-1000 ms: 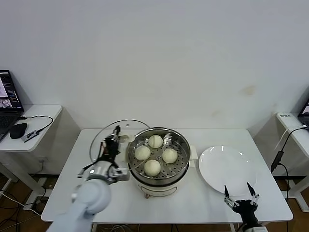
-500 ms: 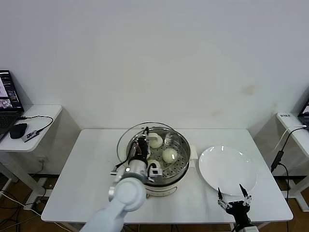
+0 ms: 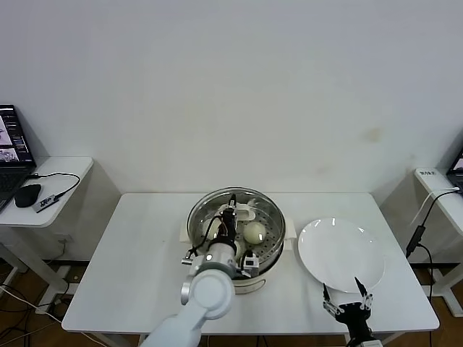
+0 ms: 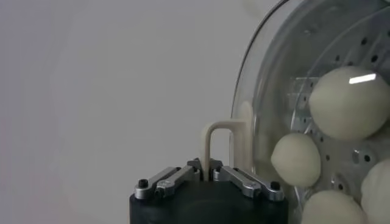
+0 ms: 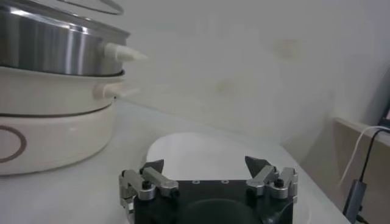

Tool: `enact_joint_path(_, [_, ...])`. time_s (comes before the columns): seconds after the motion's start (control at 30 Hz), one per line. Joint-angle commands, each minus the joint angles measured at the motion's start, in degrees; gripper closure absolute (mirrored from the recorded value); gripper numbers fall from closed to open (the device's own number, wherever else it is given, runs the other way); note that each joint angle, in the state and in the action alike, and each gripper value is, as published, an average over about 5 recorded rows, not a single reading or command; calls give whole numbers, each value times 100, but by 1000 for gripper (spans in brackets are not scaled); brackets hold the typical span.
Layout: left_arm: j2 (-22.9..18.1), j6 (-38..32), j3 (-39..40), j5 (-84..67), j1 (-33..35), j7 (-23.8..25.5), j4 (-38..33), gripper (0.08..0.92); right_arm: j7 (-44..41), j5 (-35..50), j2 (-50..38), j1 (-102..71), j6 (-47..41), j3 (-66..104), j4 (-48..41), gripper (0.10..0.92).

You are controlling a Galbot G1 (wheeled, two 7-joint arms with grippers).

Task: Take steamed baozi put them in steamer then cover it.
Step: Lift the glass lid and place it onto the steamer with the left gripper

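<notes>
The cover (image 3: 235, 217) hangs over the steamer (image 3: 269, 249), its cream handle (image 4: 214, 146) pinched tight in the left end effector (image 4: 206, 173), whose fingers are clamped together on the thin loop of that handle. Seen from the left wrist, the glass stands close in front of the end effector, and through it the steamed baozi (image 4: 348, 103) show on the perforated tray just beyond. From the head view, the left arm reaches across the steamer from the near side, so only one bun is plainly in sight beside the end effector; the others are covered by the arm there. The steamer sits mid-worktop (image 3: 137, 267) on its cream base. Off to the side away from the left end effector, a white plate (image 3: 340, 254) lies flat, clear of the steamer. The right end effector (image 5: 207, 176) waits at the near edge of the worktop, just before that plate, fingers spread wide, gripping nothing.
</notes>
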Motion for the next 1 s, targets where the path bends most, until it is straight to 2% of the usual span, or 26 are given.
enact_joint_path(0.03, [-202,-18,79,223,-16,2,223,859,-2,-35,-7,7,16,-23,-33,203])
enact_joint_path(0.87, [-427,-138,-80,225,148,-215,406,859,-24,-45,-87,-44,46,-26,-31,203])
enact_joint_path(1.0, [-410,-144,-84,196,186,-258,301,828,-25,-57,-85,-40,45,-39,-38,203])
